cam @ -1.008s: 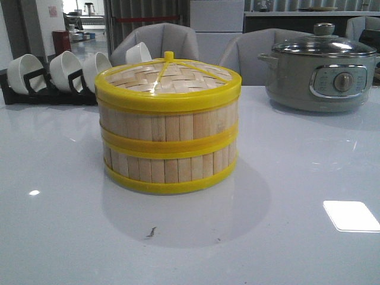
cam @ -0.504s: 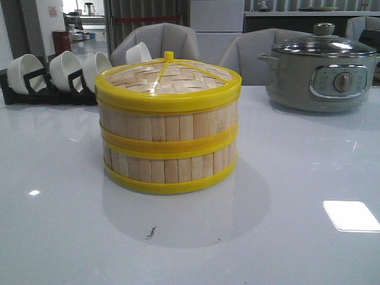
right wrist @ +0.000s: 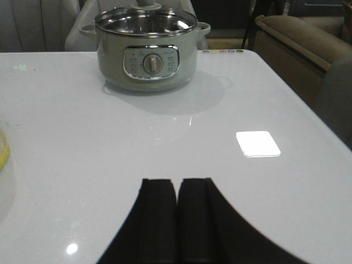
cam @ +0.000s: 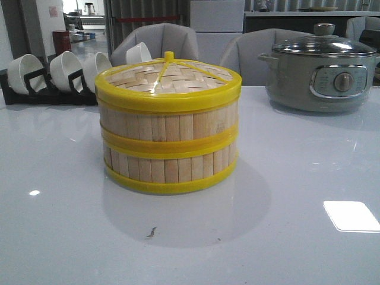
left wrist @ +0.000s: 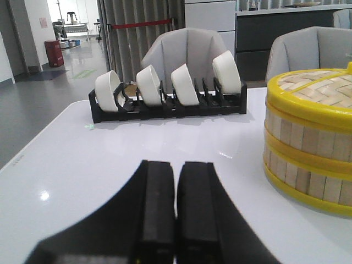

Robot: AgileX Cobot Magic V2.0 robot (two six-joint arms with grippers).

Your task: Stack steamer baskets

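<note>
Two steamer baskets stand stacked in the middle of the table. The upper basket (cam: 169, 122) sits on the lower basket (cam: 169, 169), and the woven lid (cam: 168, 77) with its yellow knob covers the top. The stack also shows in the left wrist view (left wrist: 311, 137), apart from the left gripper (left wrist: 176, 165), which is shut and empty over bare table. The right gripper (right wrist: 177, 181) is shut and empty; only a sliver of yellow rim (right wrist: 3, 149) shows at that view's edge. Neither gripper shows in the front view.
A grey electric pot (cam: 320, 71) with a glass lid stands at the back right, also in the right wrist view (right wrist: 146, 52). A black rack of white bowls (cam: 56, 77) stands at the back left, also in the left wrist view (left wrist: 165, 93). Chairs stand behind the table.
</note>
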